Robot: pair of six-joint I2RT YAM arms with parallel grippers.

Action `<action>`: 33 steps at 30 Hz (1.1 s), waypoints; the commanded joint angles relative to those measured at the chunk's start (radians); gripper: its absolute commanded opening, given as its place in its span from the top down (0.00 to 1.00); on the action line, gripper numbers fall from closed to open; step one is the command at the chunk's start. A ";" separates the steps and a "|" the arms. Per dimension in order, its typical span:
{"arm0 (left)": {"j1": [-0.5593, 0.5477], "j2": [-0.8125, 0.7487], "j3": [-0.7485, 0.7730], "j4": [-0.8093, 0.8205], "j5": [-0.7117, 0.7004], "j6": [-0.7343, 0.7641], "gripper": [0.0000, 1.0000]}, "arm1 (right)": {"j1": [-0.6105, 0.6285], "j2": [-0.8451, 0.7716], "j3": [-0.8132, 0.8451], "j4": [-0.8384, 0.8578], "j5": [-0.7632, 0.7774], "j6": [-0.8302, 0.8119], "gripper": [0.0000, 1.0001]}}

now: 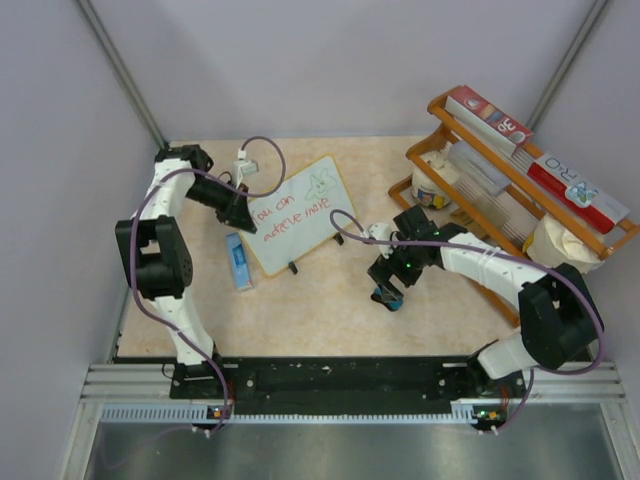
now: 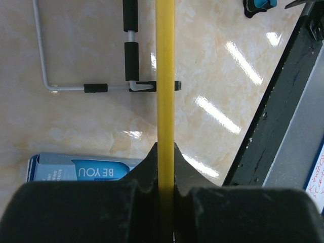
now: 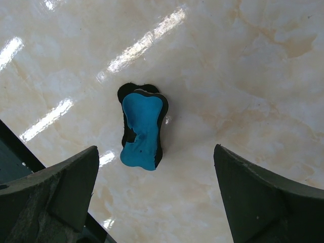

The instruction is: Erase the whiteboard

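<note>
Around eraser: we see bare desk [image 3: 243,76] on every side of the eraser [image 3: 142,129], under the right tool's [image 3: 156,152] spread fingers.
Left: the toothpaste box [image 1: 239,262] lies beside the whiteboard [image 1: 297,215], which the left tool [image 2: 165,152] clamps.
Right rear: we find a wooden rack [image 1: 520,190] blocking the way.

Whiteboard [image 1: 300,215]: small, rectangular, rounded corners, thin yellow frame. It stands centre-left on the desk [image 1: 330,310], turned diagonally, its face tilted upward, on small black feet [image 1: 293,267]. Not erased: two lines of red handwriting [image 1: 290,212] and a green doodle [image 1: 320,182]. Its left edge is clamped by the left end effector [image 1: 245,220].
</note>
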 commanded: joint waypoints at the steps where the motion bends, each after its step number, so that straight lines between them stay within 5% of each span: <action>1: -0.004 0.018 0.043 -0.096 -0.034 0.059 1.00 | 0.019 0.004 0.002 0.024 0.009 0.003 0.07; 7: -0.009 0.010 0.036 -0.077 -0.050 0.045 1.00 | 0.039 0.013 0.002 0.023 0.000 0.003 0.07; 13: -0.012 -0.002 0.036 -0.062 -0.054 0.029 0.85 | 0.071 0.017 -0.006 0.035 0.029 0.011 0.10; 33: -0.009 -0.020 0.023 -0.040 -0.057 0.012 0.75 | 0.131 0.090 -0.023 0.087 0.126 0.045 0.43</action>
